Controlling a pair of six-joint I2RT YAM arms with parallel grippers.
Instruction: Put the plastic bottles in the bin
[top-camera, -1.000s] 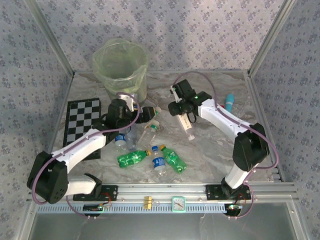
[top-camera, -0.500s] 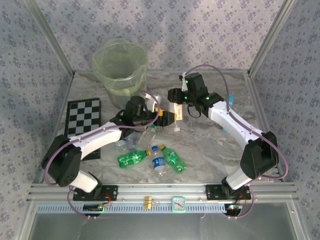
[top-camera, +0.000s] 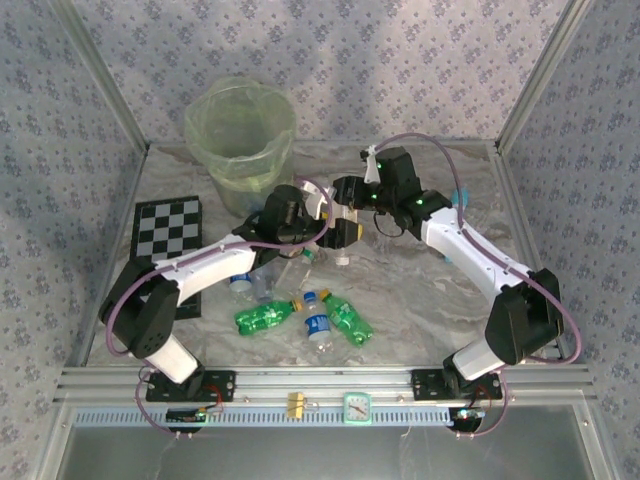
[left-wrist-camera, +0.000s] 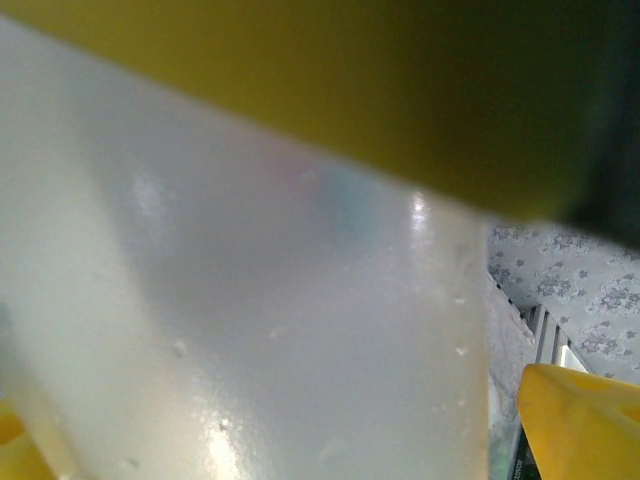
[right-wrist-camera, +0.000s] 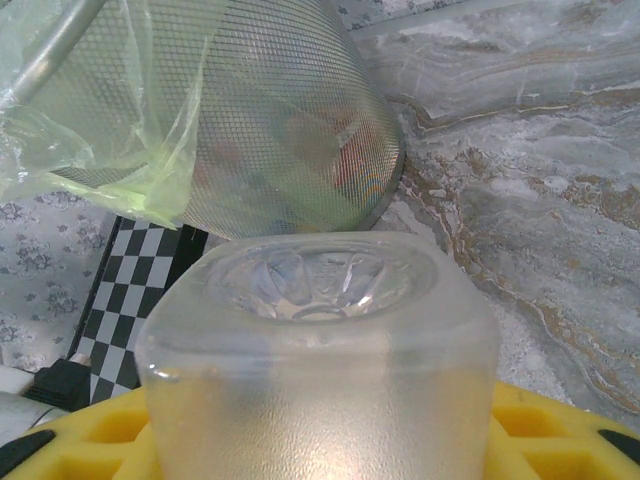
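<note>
The table (top-camera: 430, 290) is grey marble-patterned and runs under both arms. The bin (top-camera: 240, 135), lined with a pale green bag, stands on the table's far side. It is beyond the left claw (top-camera: 337, 229) and off to that claw's left, near it but not touching. From the right wrist, the bin (right-wrist-camera: 250, 130) shows as a mesh wall under the bag, ahead of the right claw and to its left. The checkerboard (top-camera: 165, 245) lies flat, well to the left of both claws.

The right claw (top-camera: 349, 198) meets the left claw over the middle of the table. The right claw is clenched on the held bottle (top-camera: 344, 248), a clear one. The right wrist view shows the bottle's moulded base (right-wrist-camera: 320, 290) sitting between the claw's yellow pads (right-wrist-camera: 90, 440).

The left claw is right at the same bottle. Its wrist view shows the pale bottle wall (left-wrist-camera: 250, 330) very close, with one yellow finger (left-wrist-camera: 300, 70) blurred across the top and another (left-wrist-camera: 580, 420) just beside the bottle's edge. The left claw does not grip it yet but only brackets it.

The loose bottles (top-camera: 316, 322) lie on the table nearer the arm bases than both claws. They are two green ones and a blue-labelled clear one, and more clear ones (top-camera: 262, 285) lie under the left arm.
</note>
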